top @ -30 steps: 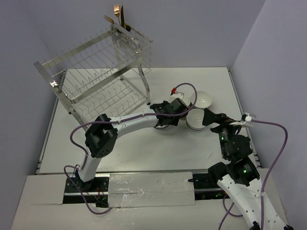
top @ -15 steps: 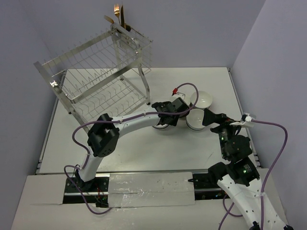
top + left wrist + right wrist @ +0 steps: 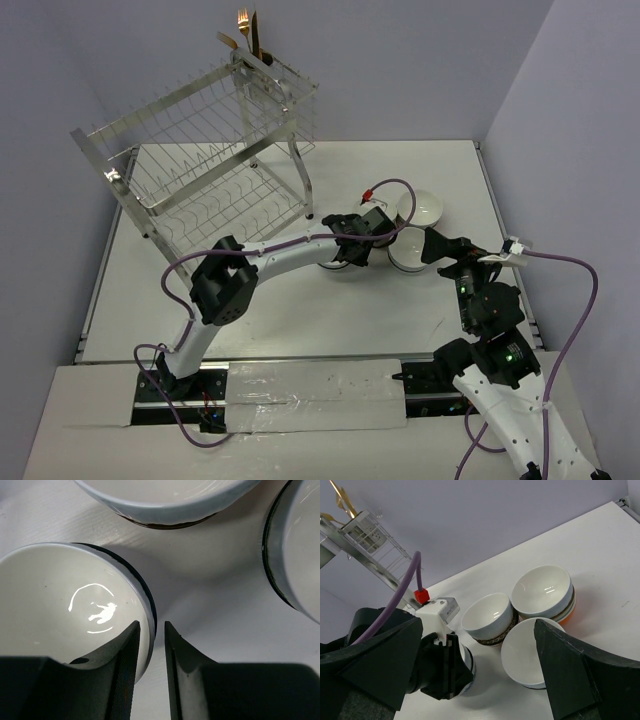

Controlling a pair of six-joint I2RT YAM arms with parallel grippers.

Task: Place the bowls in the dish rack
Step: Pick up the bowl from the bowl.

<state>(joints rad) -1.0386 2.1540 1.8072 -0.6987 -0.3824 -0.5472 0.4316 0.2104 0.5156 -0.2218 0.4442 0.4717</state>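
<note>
A white bowl with a dark outside (image 3: 65, 610) sits on the table, and my left gripper (image 3: 151, 625) stands astride its right rim. One finger is inside and one outside, the jaws narrow, with a thin gap left at the outer finger. In the top view that gripper (image 3: 352, 252) covers most of this bowl (image 3: 338, 266). A brown-patterned bowl (image 3: 487, 617), a white bowl (image 3: 525, 652) and a stack with an orange bowl at the bottom (image 3: 542, 590) cluster beside it. My right gripper (image 3: 479, 625) hangs wide open above them, holding nothing. The dish rack (image 3: 210, 150) stands far left.
Gold cutlery (image 3: 248, 35) sticks up from the cup at the rack's back corner. The left arm's purple cable (image 3: 402, 600) loops over its wrist near the bowls. The table's right edge (image 3: 495, 230) runs to the right of the bowl cluster.
The left jaws have narrowed around the bowl's rim, and the left arm's elbow has shifted slightly right. The right arm and the bowls have not moved.
</note>
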